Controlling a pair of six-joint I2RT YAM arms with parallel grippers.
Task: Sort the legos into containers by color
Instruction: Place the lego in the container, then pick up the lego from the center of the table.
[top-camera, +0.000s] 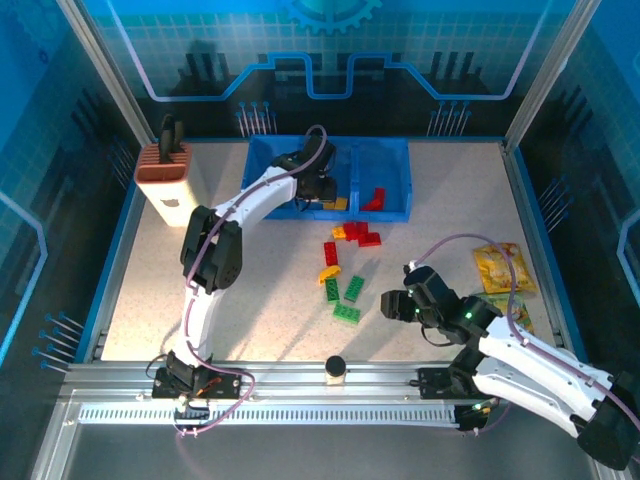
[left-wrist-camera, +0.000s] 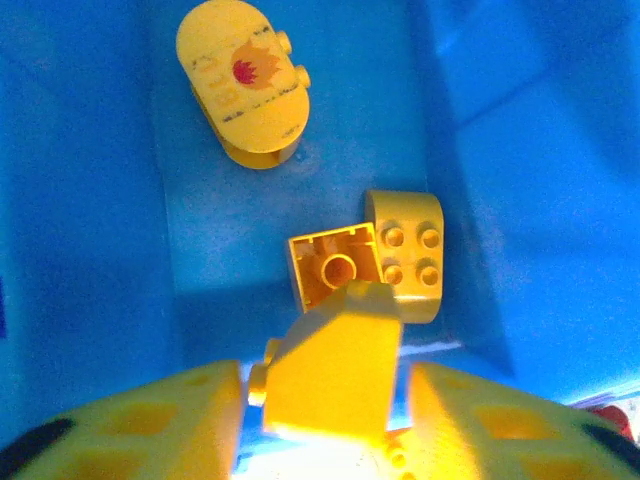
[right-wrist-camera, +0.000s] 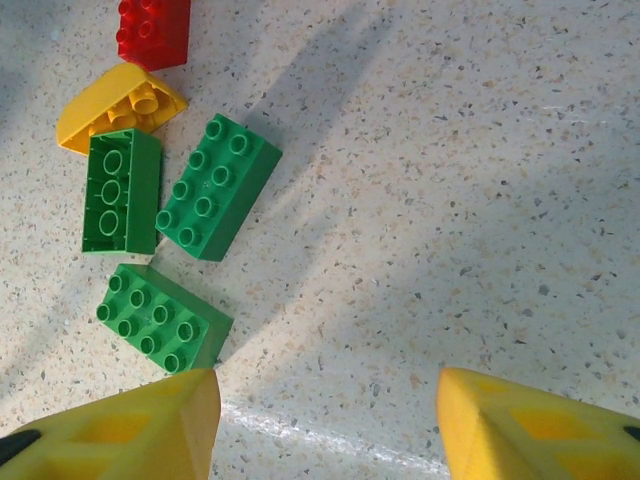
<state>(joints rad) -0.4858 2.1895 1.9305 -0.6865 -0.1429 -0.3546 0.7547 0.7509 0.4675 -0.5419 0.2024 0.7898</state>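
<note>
Being let go by the left gripper: a yellow brick, low inside a bin of the blue tray, above three more yellow ones on the floor.

Best to part the fingers no further and let it drop from this low. Less chance that way of a bounce over the wall toward the red bricks next door. Then straight up and out.

Beneath the right gripper, spread wide and holding nothing: three green bricks on the table.

No readable words anywhere. Just a red-and-orange flame printed on the rounded yellow brick, beside dark marks too blurred to read.
</note>
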